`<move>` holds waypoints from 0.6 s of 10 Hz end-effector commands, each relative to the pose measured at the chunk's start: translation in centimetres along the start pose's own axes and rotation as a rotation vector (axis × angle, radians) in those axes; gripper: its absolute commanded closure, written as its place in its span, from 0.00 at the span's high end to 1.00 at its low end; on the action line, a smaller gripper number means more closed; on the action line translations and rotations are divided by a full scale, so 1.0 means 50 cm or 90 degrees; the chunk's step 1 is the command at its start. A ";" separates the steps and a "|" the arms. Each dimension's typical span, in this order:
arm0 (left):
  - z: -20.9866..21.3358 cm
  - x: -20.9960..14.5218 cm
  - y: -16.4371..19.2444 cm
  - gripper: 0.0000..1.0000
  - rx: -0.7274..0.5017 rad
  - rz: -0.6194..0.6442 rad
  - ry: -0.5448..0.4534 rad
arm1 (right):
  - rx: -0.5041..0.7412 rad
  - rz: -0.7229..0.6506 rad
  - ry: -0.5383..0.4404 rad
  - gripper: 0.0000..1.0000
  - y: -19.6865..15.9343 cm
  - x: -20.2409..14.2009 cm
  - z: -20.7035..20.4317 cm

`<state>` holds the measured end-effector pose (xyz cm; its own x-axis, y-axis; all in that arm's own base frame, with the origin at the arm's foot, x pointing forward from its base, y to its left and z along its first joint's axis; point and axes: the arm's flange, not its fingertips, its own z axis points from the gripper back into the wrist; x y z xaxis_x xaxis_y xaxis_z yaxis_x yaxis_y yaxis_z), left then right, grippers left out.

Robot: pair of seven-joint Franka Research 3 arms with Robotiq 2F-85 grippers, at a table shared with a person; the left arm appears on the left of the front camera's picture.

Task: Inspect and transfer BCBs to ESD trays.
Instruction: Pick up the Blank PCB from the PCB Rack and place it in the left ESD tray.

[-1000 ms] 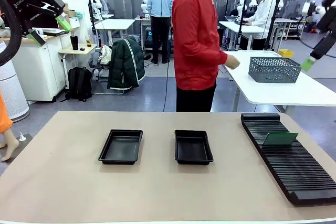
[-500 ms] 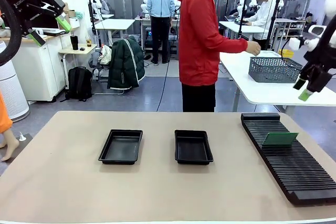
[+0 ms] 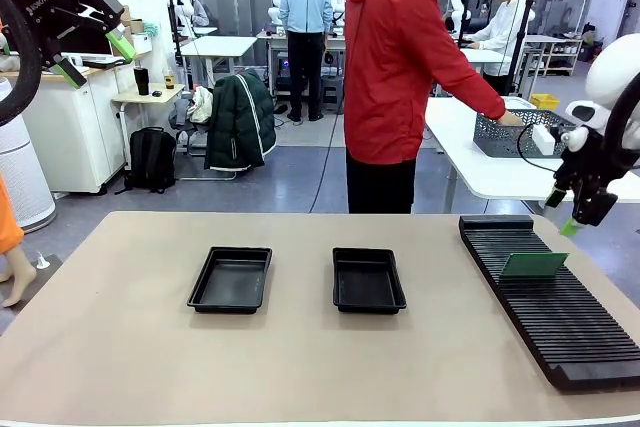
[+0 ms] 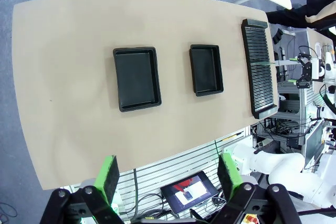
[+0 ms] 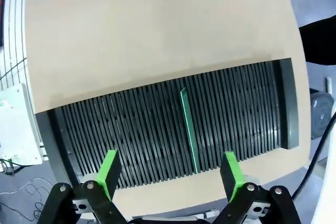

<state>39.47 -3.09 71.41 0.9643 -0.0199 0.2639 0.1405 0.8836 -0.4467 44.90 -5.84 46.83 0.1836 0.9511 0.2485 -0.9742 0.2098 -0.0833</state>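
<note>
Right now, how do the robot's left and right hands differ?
The left hand is raised high near the table's left end; the right hand hangs low by the slotted rack's far end. The left hand's camera takes in both ESD trays from afar; the right hand's looks closely at the BCB standing in the rack. Both are open and empty.

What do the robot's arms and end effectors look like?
The right arm is white and rounded, with a black cable looping beside it. Both the left end effector and the right end effector are black with two bright green finger pads. The left one carries white lettering.
</note>
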 end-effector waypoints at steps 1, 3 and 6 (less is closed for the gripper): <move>0.001 0.000 0.002 1.00 -0.001 0.001 -0.001 | -0.020 0.025 0.026 1.00 0.009 -0.007 -0.043; 0.001 0.000 0.002 1.00 -0.001 0.001 -0.001 | -0.029 0.043 0.041 1.00 0.014 -0.017 -0.090; 0.001 0.000 0.002 1.00 -0.001 0.001 -0.001 | -0.034 0.047 0.055 1.00 0.007 -0.025 -0.137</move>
<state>39.48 -3.09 71.41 0.9643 -0.0199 0.2639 0.1405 0.8836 -0.4467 45.05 -5.45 40.73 0.1553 0.9715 0.1790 -0.9753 0.1796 -0.1284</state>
